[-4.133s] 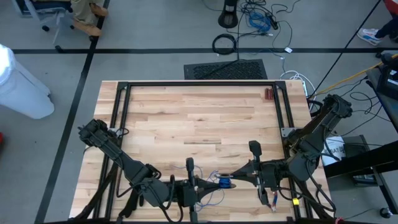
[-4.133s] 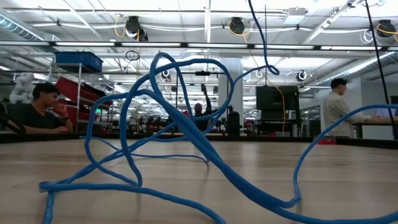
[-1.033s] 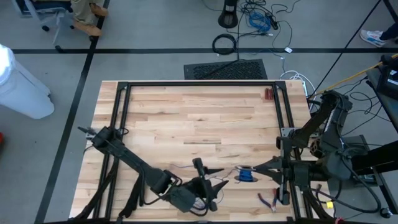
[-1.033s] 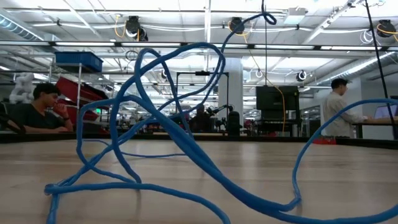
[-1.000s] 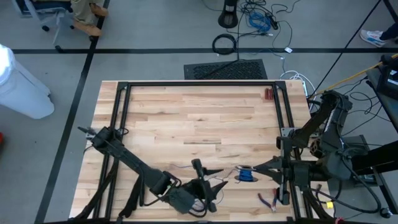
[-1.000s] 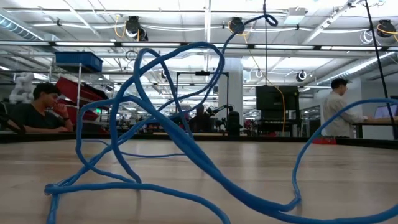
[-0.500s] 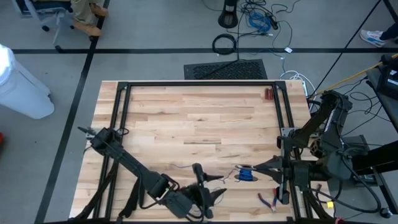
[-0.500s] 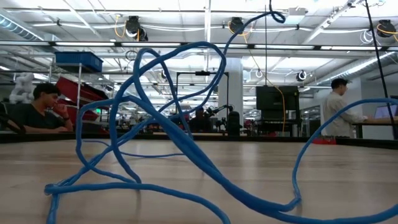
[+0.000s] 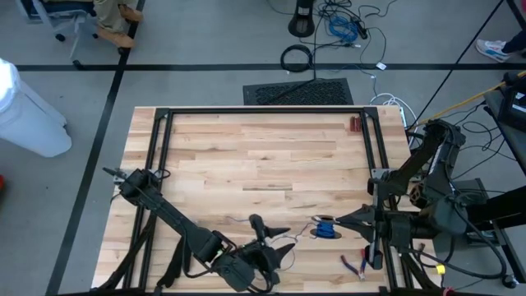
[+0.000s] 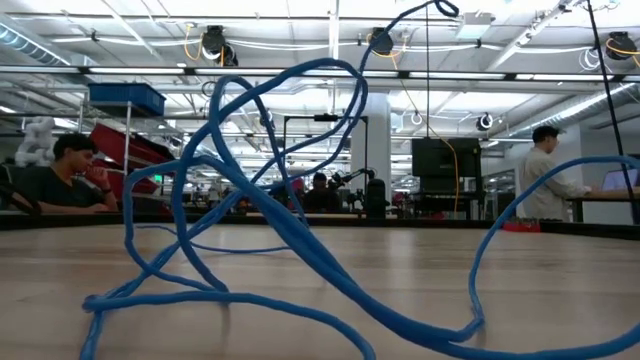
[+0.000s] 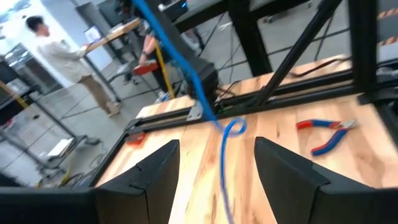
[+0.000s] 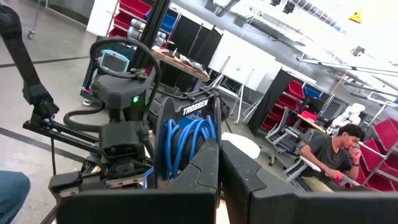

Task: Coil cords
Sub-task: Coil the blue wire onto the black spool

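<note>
The blue cord shows in the low view as loose, tangled loops (image 10: 250, 190) that rest on the wooden table and rise out of the top of the picture. Its wound part is a small blue bundle (image 9: 325, 228) near the table's near edge, right of centre. My right gripper (image 9: 339, 224) is shut on the rim of that bundle's spool. My left gripper (image 9: 271, 234) stands open just left of it. In the left wrist view a strand of the cord (image 11: 222, 155) runs through the gap between the open fingers of my left gripper (image 11: 217, 180); I cannot tell whether it touches them. My right gripper pinches the rim of the spool that the cord is wound on (image 12: 186, 144) between its two shut fingers (image 12: 205, 171). The fingers lie about level and come from the table's right side. The bundle is held above the table, and loose cord trails down from it onto the wood.
Red-and-blue pliers (image 9: 355, 265) lie near the front right corner, also seen in the left wrist view (image 11: 326, 132). A black frame rail (image 9: 160, 148) borders the table. A black cable ring (image 9: 296, 57) lies on the floor beyond. People are in the room behind (image 10: 70, 175).
My left gripper has come down toward the table and opened about halfway. The loose cord has shifted: its upper strand has risen and the tangle's low left end has slid slightly right. My right gripper has risen a little and moved right.
</note>
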